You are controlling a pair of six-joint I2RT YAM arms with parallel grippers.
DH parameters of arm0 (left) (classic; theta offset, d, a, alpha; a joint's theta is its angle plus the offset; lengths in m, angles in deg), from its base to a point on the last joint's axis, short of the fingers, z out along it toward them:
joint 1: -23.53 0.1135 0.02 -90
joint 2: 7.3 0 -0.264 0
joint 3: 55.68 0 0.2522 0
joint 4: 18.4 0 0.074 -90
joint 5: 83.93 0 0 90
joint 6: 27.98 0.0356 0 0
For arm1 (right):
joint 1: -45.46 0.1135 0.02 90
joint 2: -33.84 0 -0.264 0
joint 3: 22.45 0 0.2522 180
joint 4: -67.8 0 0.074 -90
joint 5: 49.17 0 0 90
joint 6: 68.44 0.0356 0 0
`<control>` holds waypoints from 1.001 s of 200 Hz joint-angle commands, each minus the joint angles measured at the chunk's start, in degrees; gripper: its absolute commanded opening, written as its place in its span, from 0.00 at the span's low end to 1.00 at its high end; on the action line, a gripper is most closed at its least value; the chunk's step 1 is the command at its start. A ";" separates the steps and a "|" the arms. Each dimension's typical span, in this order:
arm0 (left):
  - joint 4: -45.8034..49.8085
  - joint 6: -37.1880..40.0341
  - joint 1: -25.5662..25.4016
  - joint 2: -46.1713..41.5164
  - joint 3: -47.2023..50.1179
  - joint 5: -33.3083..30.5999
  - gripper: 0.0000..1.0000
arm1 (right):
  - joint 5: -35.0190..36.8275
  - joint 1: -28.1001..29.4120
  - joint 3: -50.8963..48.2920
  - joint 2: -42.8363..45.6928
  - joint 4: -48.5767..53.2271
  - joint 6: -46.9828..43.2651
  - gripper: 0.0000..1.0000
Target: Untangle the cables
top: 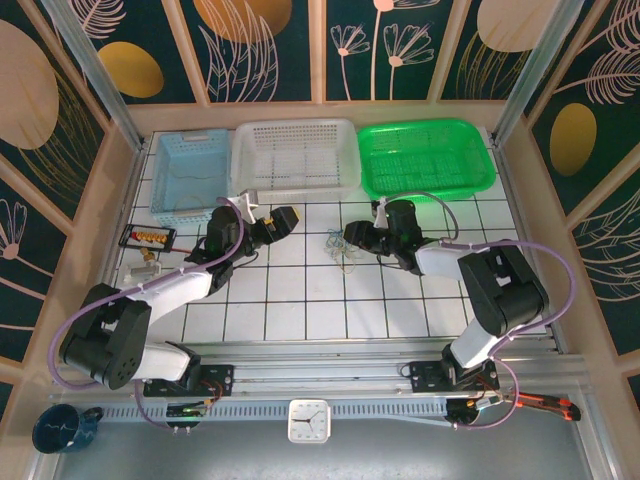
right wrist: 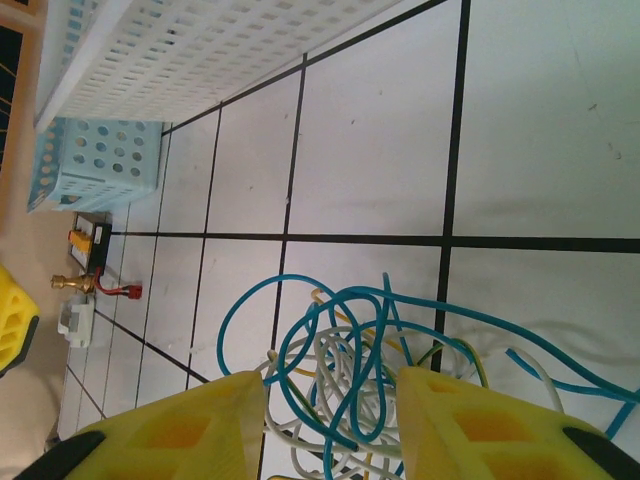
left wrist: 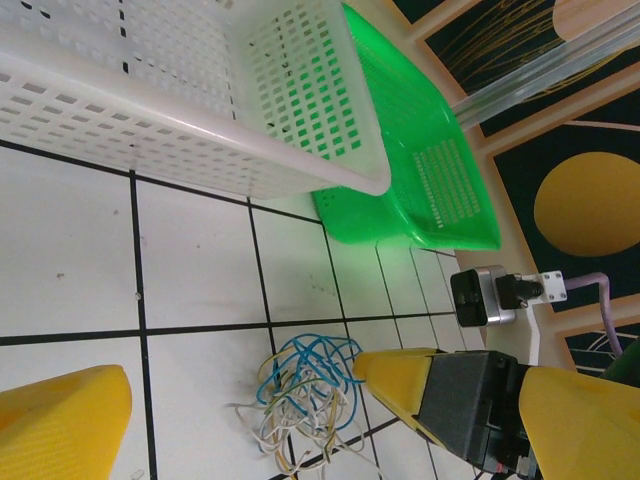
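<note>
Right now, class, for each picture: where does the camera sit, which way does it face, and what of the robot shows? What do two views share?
Top view: above and behind the bases, looking down on the table; both arms, left gripper and right gripper show.
Left wrist: low, facing the cables and green basket; two yellow fingers and the right gripper show.
Right wrist: above the cables, facing the blue basket; two yellow fingers show.
Shared: both wrist views hold the cables and white basket.

A: Top view: are single strands of the cables (top: 341, 250) separable?

B: No; too small. Right wrist view: the lower loops pass behind the fingers (right wrist: 480, 430) of the right gripper (right wrist: 330, 380) and are cut off by the bottom edge; contact with them cannot be told.
</note>
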 commanded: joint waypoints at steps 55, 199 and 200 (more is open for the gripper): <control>-3.03 -0.44 -0.37 1.10 -0.39 -0.14 0.99 | -2.02 0.65 2.01 0.20 -2.21 0.57 0.00; -5.89 6.04 -0.41 0.72 1.31 2.10 0.99 | -0.19 3.45 15.72 20.63 13.77 -4.63 0.00; -5.94 6.20 -0.43 0.73 1.31 2.17 0.99 | -0.19 3.43 15.75 20.64 13.77 -4.63 0.00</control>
